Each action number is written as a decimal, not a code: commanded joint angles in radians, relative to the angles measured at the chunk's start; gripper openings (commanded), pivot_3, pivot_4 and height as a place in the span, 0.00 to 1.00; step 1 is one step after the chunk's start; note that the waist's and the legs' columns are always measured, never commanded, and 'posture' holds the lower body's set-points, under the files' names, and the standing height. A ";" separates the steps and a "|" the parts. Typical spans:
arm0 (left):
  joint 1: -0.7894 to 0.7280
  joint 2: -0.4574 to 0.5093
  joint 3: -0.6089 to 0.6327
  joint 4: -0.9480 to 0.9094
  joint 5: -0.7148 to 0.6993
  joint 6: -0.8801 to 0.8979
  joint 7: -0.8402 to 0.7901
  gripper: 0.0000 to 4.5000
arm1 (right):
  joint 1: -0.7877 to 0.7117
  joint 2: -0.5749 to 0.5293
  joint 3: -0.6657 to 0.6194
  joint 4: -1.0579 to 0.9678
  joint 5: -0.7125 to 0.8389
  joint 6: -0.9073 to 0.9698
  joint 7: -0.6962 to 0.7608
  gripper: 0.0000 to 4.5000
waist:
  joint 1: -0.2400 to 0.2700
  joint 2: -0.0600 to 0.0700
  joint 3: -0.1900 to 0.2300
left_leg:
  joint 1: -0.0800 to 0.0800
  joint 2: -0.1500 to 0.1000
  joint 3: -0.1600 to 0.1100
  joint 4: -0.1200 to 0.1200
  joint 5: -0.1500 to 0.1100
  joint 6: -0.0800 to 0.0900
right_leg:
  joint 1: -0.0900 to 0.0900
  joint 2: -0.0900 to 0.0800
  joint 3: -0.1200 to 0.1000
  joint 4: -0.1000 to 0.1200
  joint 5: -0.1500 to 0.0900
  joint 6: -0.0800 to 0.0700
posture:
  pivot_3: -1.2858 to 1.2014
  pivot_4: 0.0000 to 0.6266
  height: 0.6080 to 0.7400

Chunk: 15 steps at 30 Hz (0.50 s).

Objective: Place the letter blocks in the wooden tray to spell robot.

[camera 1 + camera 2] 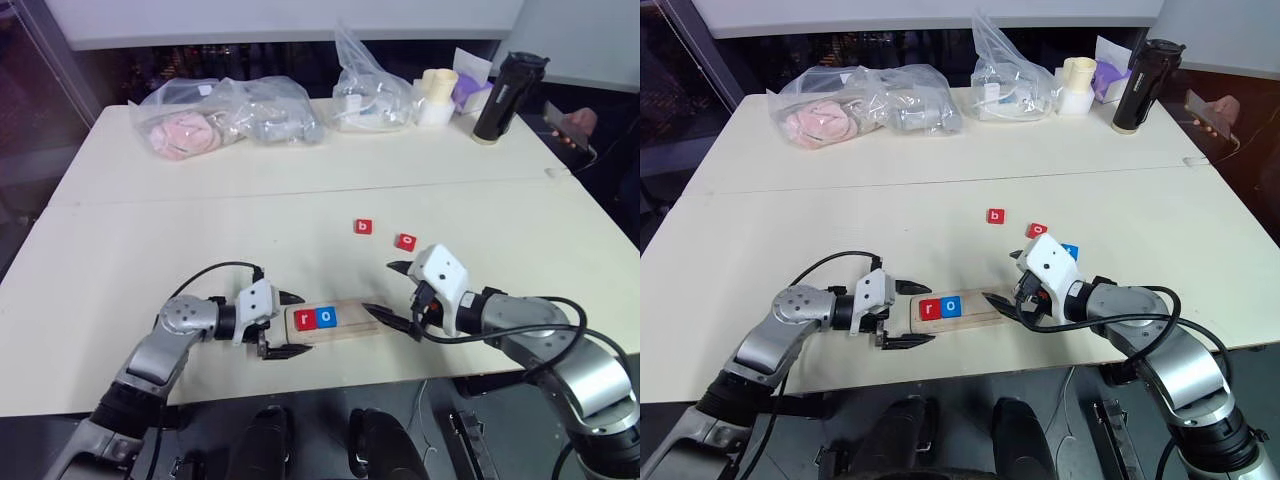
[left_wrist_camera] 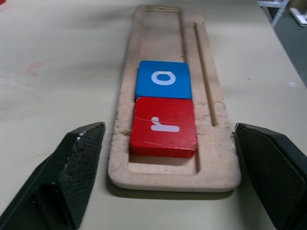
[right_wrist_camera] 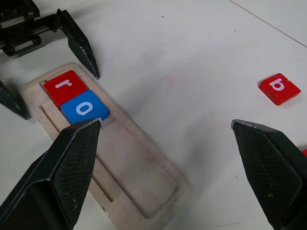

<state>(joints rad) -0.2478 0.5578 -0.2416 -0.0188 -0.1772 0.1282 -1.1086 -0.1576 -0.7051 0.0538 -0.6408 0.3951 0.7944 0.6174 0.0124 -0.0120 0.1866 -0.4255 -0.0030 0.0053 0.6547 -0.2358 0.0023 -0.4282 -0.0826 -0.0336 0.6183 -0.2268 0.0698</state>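
**Two tiles in the tray, both end effectors wide and empty**

The wooden tray (image 1: 335, 320) lies on the pale desk (image 1: 200, 210) near its front edge, between the two arms. In its groove, at the end on the robot's left, sits a red "r" block (image 2: 163, 125), and a blue "o" block (image 2: 162, 79) touches it on the inner side. The other part of the groove is bare wood.

The left end effector (image 1: 287, 325) is at the left end of the tray, with its fingers wide apart, one on each side of that end, and it holds nothing. The right end effector (image 1: 393, 292) hovers over the right end of the tray, also wide and empty.

Farther back on the desk a red "b" block (image 1: 363, 227) lies alone. Near it, to the right, is a red "o" block (image 1: 406, 241). A blue block (image 1: 1070, 250) shows just behind the right end effector; I cannot read its letter.

Along the far edge stand plastic bags (image 1: 230, 115) and a black bottle (image 1: 505, 95).
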 commanded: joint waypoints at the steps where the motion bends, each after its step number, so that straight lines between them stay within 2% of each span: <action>1: 0.009 0.006 0.020 0.017 0.014 -0.017 0.030 1.00 | -0.012 0.003 -0.004 -0.012 -0.002 -0.019 0.000 1.00 | 0.000 0.000 0.000 | 0.000 0.000 0.000 0.000 0.000 0.000 | 0.000 0.000 0.000 0.000 0.000 0.000 | 0.52 0.24 1.00; 15: 0.028 0.039 0.071 -0.081 -0.118 0.055 -0.015 1.00 | -0.019 0.008 0.010 -0.006 -0.002 -0.021 0.002 1.00 | 0.001 0.000 0.000 | 0.000 0.000 0.000 -0.003 0.000 0.000 | -0.001 0.001 -0.001 -0.002 0.000 0.000 | 0.52 0.24 1.00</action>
<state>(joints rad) -0.2243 0.5872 -0.1941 -0.0568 -0.2649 0.1827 -1.1090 -0.1605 -0.7014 0.0699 -0.6385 0.3948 0.7929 0.6172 0.0130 -0.0121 0.1867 -0.4257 -0.0033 0.0057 0.6516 -0.2356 0.0024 -0.4287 -0.0816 -0.0344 0.6161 -0.2268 0.0700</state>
